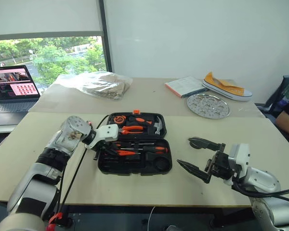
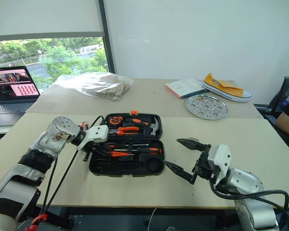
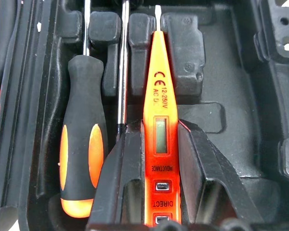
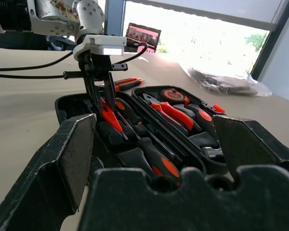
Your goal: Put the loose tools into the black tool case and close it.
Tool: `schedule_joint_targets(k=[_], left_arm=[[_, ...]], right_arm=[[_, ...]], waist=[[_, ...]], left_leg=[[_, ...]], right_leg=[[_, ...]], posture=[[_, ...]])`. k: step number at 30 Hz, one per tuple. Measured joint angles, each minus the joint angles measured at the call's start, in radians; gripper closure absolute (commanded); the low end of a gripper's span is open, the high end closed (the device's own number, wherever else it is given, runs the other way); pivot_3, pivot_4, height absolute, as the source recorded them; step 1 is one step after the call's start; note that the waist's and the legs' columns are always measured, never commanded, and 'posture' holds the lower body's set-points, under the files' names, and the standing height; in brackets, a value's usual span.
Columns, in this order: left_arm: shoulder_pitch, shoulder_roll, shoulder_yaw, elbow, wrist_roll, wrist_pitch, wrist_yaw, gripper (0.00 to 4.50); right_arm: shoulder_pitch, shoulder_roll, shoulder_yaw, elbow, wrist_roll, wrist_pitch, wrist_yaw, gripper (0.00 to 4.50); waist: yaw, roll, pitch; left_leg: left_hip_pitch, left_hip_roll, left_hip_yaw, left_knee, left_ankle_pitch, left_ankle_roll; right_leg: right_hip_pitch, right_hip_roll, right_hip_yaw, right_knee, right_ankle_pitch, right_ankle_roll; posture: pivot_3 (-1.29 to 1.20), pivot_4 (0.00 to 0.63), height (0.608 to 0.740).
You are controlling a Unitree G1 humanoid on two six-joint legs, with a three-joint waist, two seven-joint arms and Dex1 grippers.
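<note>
the black tool case (image 1: 135, 162) lies open at the middle of the table (image 1: 221, 187), lid half at 12 o'clock. the left gripper (image 3: 156, 144) reaches in from 9 o'clock, its fingers clamped on a slim orange tester screwdriver (image 3: 160, 91) over the near tray, beside a black-orange screwdriver (image 3: 82, 144) already seated. the right gripper (image 1: 198, 156) hovers at 3 o'clock of the case, fingers spread wide, holding nothing. another loose screwdriver (image 4: 125, 84) lies on the table beyond the case's left end.

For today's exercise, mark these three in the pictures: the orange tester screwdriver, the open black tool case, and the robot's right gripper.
orange tester screwdriver (image 3: 160, 96), left wrist view, mid shaft.
black tool case (image 1: 135, 167), left eye view, front wall.
right gripper (image 1: 194, 153), left eye view, midway between fingertips.
</note>
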Motion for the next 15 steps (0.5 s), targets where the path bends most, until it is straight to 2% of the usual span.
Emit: schedule_joint_targets(k=[8, 13, 15], left_arm=[[0.004, -0.003, -0.005, -0.033, 0.022, 0.039, 0.016, 3.63], [0.039, -0.021, 0.035, -0.037, -0.033, 0.035, 0.021, 1.92], [0.050, -0.025, 0.071, -0.038, -0.081, 0.034, 0.009, 1.92]], right_arm=[[0.001, 0.000, 0.000, -0.004, 0.000, 0.000, -0.002, 0.00], [0.001, 0.000, 0.000, -0.004, 0.000, 0.000, -0.001, 0.00], [0.001, 0.000, 0.000, -0.004, 0.000, 0.000, 0.001, 0.00]], waist=[[0.000, 0.000, 0.000], [0.002, 0.001, 0.000], [0.003, 0.001, 0.000]], left_leg=[[0.003, 0.000, 0.000, 0.001, 0.000, 0.000], [0.002, 0.000, 0.000, 0.001, 0.000, 0.000], [0.000, 0.000, 0.000, 0.002, 0.000, 0.000]], right_leg=[[0.002, 0.000, 0.002, 0.000, 0.000, 0.000], [0.001, 0.000, 0.001, 0.000, 0.000, 0.000], [0.000, 0.000, 0.000, 0.001, 0.000, 0.000]], posture=[[0.00, 0.150, 0.740], [0.00, 0.150, 0.740], [0.00, 0.150, 0.740]])
